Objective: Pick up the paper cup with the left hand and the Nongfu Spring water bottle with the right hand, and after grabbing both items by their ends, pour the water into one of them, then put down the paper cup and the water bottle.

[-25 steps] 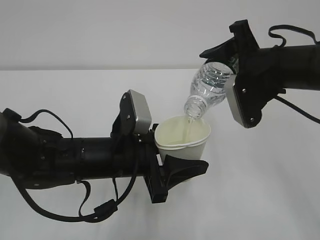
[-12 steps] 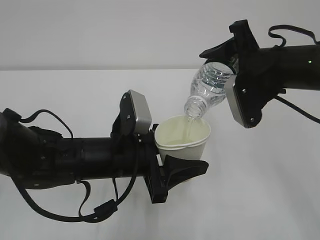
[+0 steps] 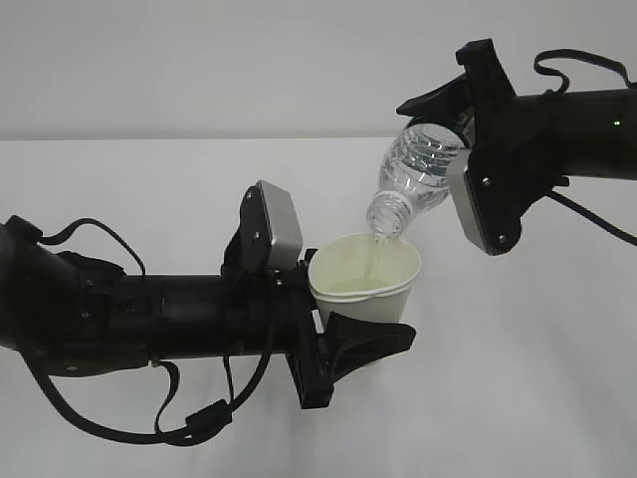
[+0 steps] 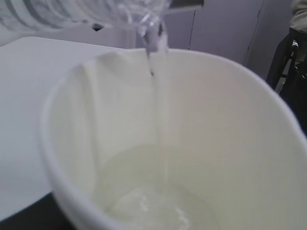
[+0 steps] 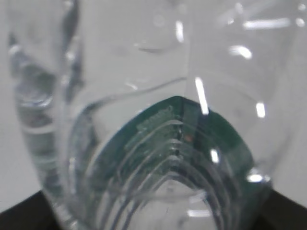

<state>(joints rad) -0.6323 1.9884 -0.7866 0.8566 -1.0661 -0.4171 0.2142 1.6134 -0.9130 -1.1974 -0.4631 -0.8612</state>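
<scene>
From the outside camera, the left hand [image 3: 343, 344] reached in low from the left and clasped the paper cup [image 3: 364, 281] between its two black fingers, the cup sitting upright at the pincer's tip with its rim above the jaws. The right hand [image 3: 448, 112] came in high from the right and gripped the Nongfu Spring water bottle [image 3: 413, 177] by its base end, tilted neck-down so the open mouth hung just above the cup's rim. The water [image 3: 377, 253] ran as a thin thread from the mouth into the cup. The left wrist camera looked down into the paper cup [image 4: 268, 158]: its pale interior filled the picture, the stream of water [image 4: 160, 134] fell from a blurred bottle mouth at the top edge, and a shallow pool lay at the bottom. The right wrist camera showed what neither other view did, the bottle [image 5: 144, 120] pressed close to the lens, clear ribbed plastic with the dark green label seen through it. A grey plate [image 3: 276, 226] on the left arm stood just behind the cup, and the white table [image 3: 557, 378] lay beneath both pincers.
</scene>
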